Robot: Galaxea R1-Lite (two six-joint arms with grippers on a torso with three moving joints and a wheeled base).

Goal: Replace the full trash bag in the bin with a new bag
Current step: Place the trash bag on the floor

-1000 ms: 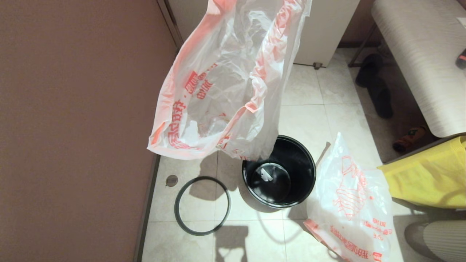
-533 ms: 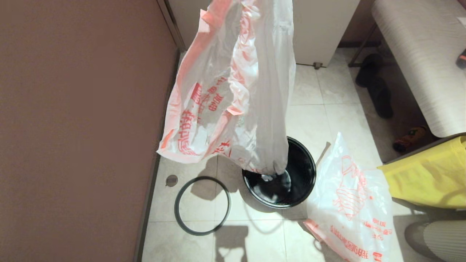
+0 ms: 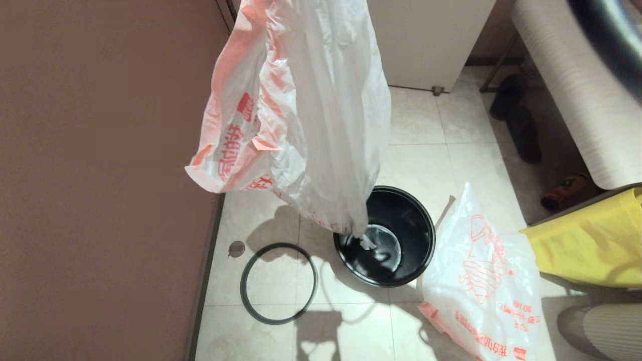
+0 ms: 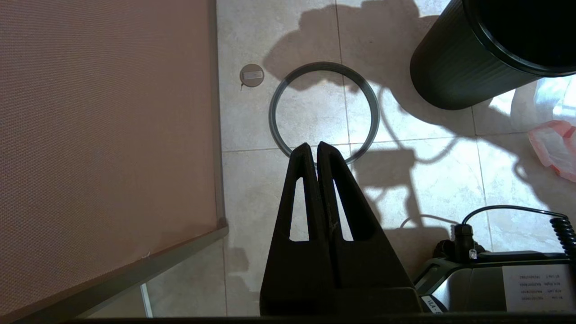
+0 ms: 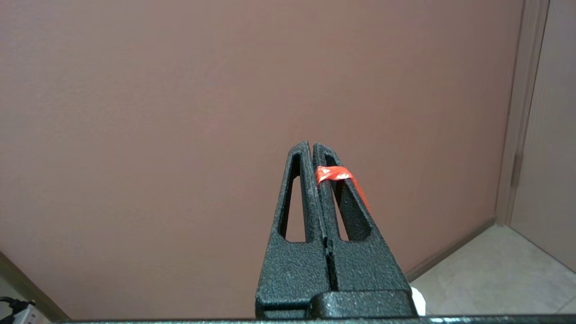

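The old trash bag [image 3: 321, 125], limp translucent white with red-orange lettering and hem, hangs from above the head view. Its lower tip dangles over the left side of the empty black bin [image 3: 416, 250]. My right gripper [image 5: 312, 146] is shut on a strip of the bag's red-orange hem [image 5: 333, 173], facing the brown wall. The grey rim ring [image 3: 243, 283] lies flat on the tiles left of the bin. The new bag [image 3: 481, 281] lies flat on the floor right of the bin. My left gripper [image 4: 313, 147] is shut and empty, above the ring [image 4: 324, 65] and beside the bin [image 4: 450, 67].
A brown wall [image 3: 100, 175] runs along the left. A yellow fabric bag [image 3: 592, 240] sits at the right, a white cabinet [image 3: 431, 40] stands behind, and a pale bench [image 3: 577, 90] has dark shoes [image 3: 521, 125] beside it. A floor drain [image 3: 236, 248] lies by the ring.
The hanging old trash bag has swung left and collapsed from an open mouth into a narrow limp shape. Its tip still hangs over the bin's opening, left of centre.
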